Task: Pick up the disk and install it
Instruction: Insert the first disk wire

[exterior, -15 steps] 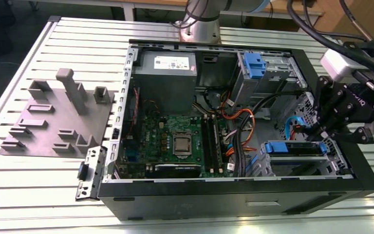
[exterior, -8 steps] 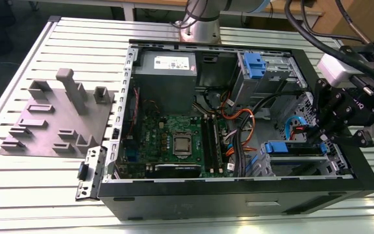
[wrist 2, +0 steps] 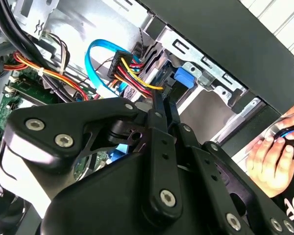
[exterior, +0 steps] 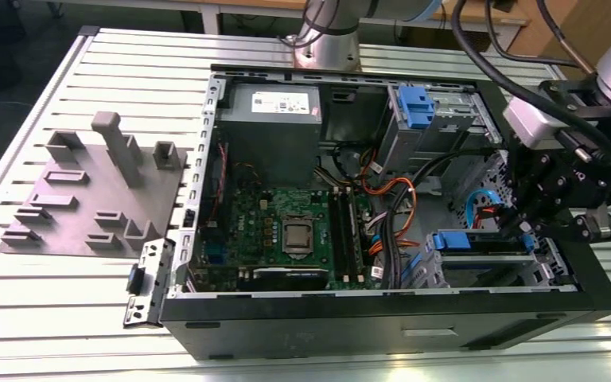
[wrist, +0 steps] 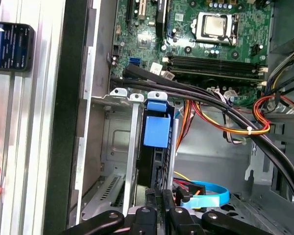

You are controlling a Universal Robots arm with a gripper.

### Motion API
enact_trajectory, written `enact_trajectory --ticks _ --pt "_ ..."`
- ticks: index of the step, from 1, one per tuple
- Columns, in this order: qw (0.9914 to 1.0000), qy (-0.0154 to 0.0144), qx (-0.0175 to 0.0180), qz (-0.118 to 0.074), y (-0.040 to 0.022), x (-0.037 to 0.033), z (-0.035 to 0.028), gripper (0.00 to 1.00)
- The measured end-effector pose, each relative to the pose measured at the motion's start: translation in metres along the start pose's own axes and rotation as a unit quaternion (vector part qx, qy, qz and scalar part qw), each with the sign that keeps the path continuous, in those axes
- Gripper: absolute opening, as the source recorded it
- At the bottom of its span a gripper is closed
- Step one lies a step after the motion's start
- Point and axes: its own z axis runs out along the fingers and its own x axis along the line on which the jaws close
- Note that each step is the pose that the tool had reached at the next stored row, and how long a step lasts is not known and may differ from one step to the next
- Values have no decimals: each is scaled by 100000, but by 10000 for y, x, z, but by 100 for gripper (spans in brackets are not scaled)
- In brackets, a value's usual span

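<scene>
Your gripper (exterior: 525,227) hangs inside the open computer case (exterior: 284,338), by its side wall at the exterior view's right. Its fingers (wrist 2: 159,110) are together, pinching the edge of the disk (wrist: 156,147), which stands on edge in the drive bay (wrist: 118,142) near the case's front corner. A person's hand (wrist 2: 272,159) rests outside the case.

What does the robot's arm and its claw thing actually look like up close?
The arm is a silvery metal column with a pale grey link, thick black cables looping along it. The gripper is matte black: flat angular linkage plates joined by silver round-headed bolts, narrowing to slim black fingers. A light grey block sits between arm and gripper.
</scene>
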Motion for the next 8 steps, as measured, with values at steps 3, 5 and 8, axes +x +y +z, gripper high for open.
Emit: enact_trajectory --ticks 3,5,8 --pt "99994 79 1109 29 33 -3 6 16" --pt "99985 127 1740 46 61 -5 12 16" --pt "99971 177 2412 62 93 -8 26 16"
